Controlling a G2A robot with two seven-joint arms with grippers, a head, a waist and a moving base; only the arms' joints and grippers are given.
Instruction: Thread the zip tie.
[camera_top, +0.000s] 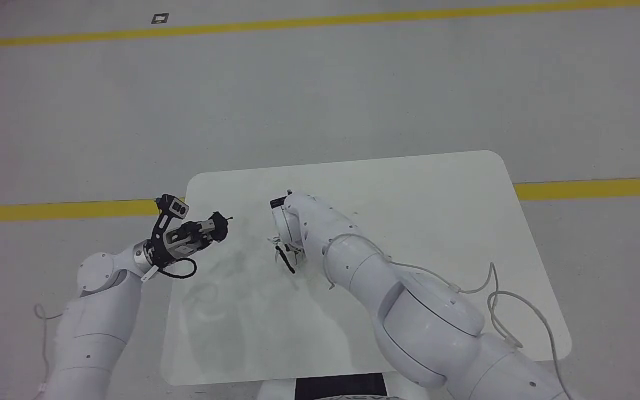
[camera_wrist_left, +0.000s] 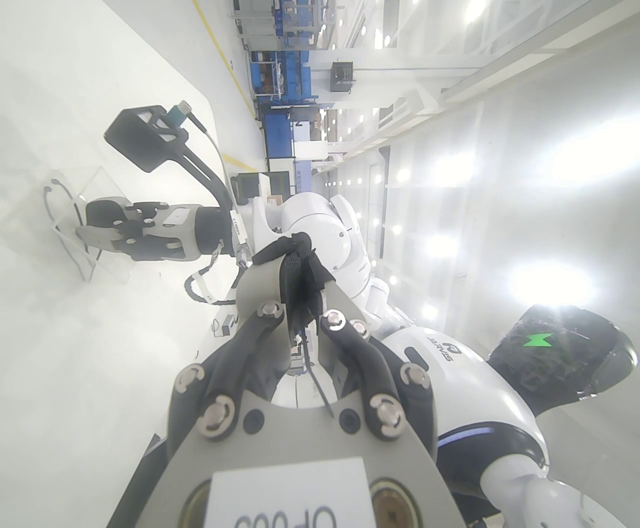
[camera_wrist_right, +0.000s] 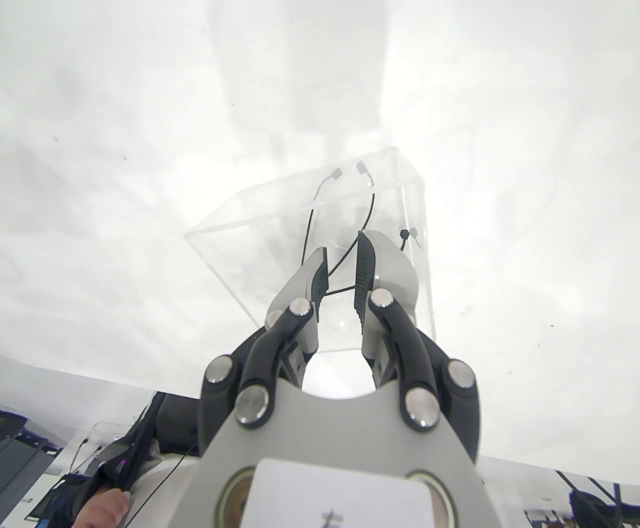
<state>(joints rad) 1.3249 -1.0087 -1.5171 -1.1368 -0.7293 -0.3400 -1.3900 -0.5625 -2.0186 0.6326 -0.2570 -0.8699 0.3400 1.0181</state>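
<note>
Clenching the zip tie (camera_wrist_left: 319, 385) in the left end effector (camera_wrist_left: 300, 270), tail pointing back toward the wrist, well apart from the clear box (camera_wrist_right: 250, 220) on the desk (camera_top: 450, 200). Straddling a black strand (camera_wrist_right: 372, 205) at that box with the released right end effector (camera_wrist_right: 342, 245), clearly nearer.

White arms (camera_top: 350, 262), grey fingers (camera_wrist_right: 395, 270), black linkages (camera_wrist_right: 400, 330)

You see a clear, glossy plastic box (camera_wrist_right: 235, 250) on a smooth, matt white table (camera_top: 430, 200). Each zip tie (camera_wrist_right: 372, 200) is thin black plastic. The right gripper (camera_wrist_right: 344, 246) has grey metal fingers with ribbed black pads (camera_wrist_right: 364, 265). Black cloth (camera_wrist_left: 287, 247) wraps the tips of the left gripper (camera_wrist_left: 302, 285).
</note>
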